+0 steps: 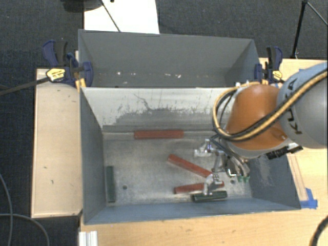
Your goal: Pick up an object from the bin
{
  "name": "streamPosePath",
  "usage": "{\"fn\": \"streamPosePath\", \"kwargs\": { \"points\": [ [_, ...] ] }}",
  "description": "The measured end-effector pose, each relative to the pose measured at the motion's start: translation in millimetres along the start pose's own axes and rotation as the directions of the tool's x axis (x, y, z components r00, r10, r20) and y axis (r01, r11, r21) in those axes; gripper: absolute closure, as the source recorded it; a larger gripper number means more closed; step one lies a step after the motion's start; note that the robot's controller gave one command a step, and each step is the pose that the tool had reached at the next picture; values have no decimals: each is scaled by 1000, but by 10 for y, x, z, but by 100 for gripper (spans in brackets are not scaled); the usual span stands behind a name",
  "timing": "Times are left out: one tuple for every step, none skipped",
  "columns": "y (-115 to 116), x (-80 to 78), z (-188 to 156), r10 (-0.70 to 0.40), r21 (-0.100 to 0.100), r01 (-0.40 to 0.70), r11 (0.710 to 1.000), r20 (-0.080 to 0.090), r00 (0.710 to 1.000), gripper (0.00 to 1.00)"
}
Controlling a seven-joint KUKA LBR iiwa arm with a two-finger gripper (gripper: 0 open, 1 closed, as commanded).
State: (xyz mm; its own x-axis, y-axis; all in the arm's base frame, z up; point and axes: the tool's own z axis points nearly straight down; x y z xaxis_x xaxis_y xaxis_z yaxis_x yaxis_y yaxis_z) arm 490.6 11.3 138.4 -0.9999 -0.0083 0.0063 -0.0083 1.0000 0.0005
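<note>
Bin: a grey metal bin (pixel 93 137) with sloping walls and a few loose sticks spread over its floor.
Arm: the arm (pixel 307 104) comes in from the right, over the bin's right wall.
Wrist: a rounded orange cover (pixel 254 118) with a looped cable (pixel 217 111) running across it.
Tool: the tool (pixel 212 184) is down low in the front right part of the bin, close to the floor.
Tool state: cannot tell whether it is open or closed; nothing can be made out as gripped.
Nearest thing: the front brown stick (pixel 187 189) lies flat near the front wall, its right end at the tip of the tool.
Next to it: a dark green stick (pixel 209 197) lies just in front of the tool, beside the front wall.
Slanted brown stick (pixel 187 166): lies on the floor just behind and left of the tool, tilted down to the right.
Back brown stick (pixel 158 134): lies along the foot of the back wall, well apart from the tool.
Left green stick (pixel 109 183): lies along the left wall, far from the tool.
</note>
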Motion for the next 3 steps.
{"fn": "streamPosePath", "kwargs": {
  "points": [
    [0, -20, -40, 0, 0, 0, 1000, 8, 1000, 0],
    [210, 83, 653, 155, -2, -155, 988, 9, 988, 100],
    [210, 83, 653, 155, -2, -155, 988, 9, 988, 100]
  ]
}}
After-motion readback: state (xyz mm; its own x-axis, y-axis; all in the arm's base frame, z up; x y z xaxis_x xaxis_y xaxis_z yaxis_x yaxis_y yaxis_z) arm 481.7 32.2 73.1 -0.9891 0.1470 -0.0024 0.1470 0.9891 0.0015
